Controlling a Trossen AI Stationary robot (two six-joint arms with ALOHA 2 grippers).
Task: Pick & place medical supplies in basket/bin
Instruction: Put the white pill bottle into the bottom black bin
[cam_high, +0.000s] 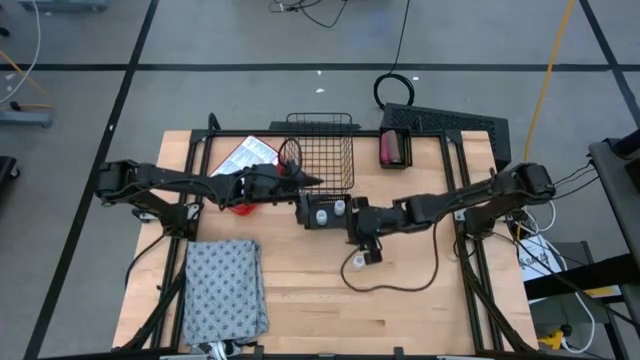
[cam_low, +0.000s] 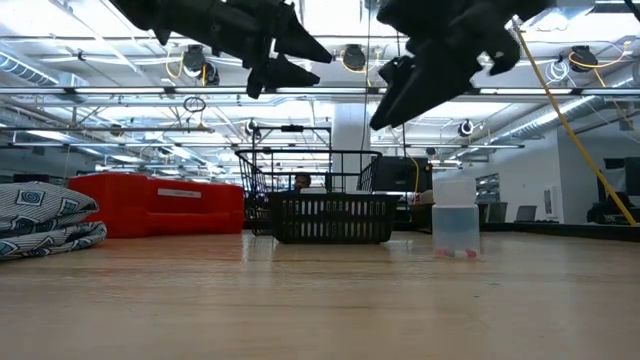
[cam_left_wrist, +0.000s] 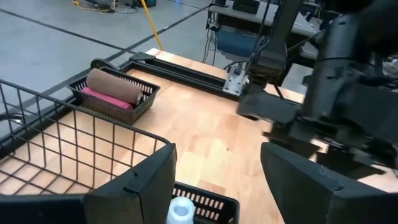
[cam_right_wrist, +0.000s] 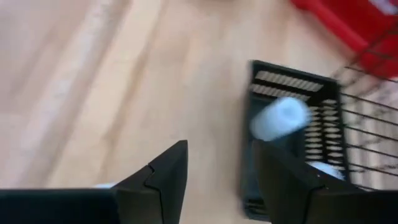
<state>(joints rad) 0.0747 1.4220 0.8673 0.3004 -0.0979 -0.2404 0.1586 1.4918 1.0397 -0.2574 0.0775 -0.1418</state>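
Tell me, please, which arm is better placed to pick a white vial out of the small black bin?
Probably the right. The right gripper hangs open beside the small black bin, facing a white vial. The left gripper is open farther back, over the wire basket.

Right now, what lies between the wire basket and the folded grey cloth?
In the high view, the left arm's hand crosses between basket and cloth, above a red item; the remainder is bare wood.

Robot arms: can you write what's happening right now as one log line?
left gripper: open, at wire basket | right gripper: open, above small black bin with white vials | grey cloth: on table, untouched
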